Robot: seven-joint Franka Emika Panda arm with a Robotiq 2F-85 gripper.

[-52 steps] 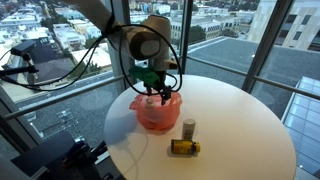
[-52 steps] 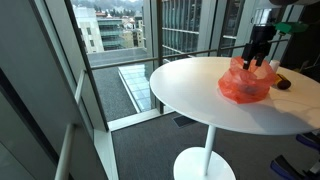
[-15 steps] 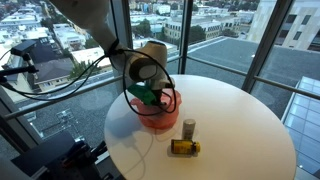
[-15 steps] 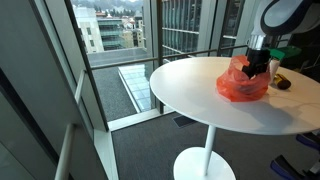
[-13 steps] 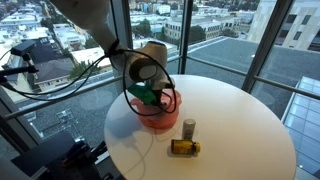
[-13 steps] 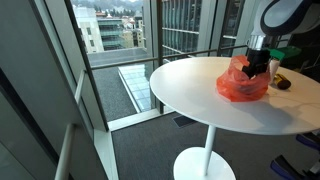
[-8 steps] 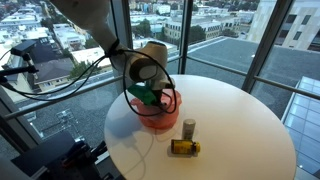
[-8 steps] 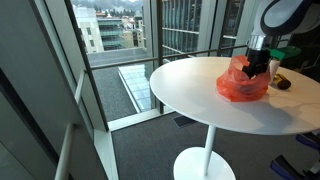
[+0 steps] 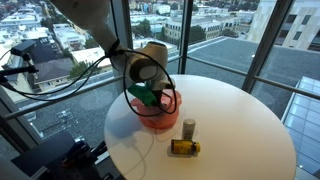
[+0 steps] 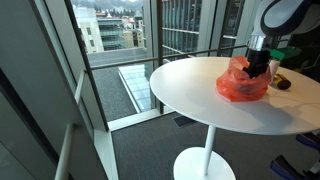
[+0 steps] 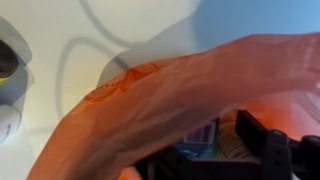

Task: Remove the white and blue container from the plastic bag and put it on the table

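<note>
An orange plastic bag (image 9: 157, 112) sits on the round white table (image 9: 230, 120); it also shows in an exterior view (image 10: 243, 84) and fills the wrist view (image 11: 170, 100). My gripper (image 9: 155, 100) is lowered inside the bag's mouth. In the wrist view the white and blue container (image 11: 205, 138) lies inside the bag between my dark fingers (image 11: 215, 150). The bag's film hides much of the fingers, so I cannot tell whether they press on the container.
A small upright bottle (image 9: 188, 128) and a yellow bottle lying on its side (image 9: 184, 147) sit on the table beside the bag. Floor-to-ceiling windows surround the table. The table's edge is close behind the bag.
Since 3.5 s ago my gripper has gone down from above the bag into its mouth. Over the last second nothing has visibly moved.
</note>
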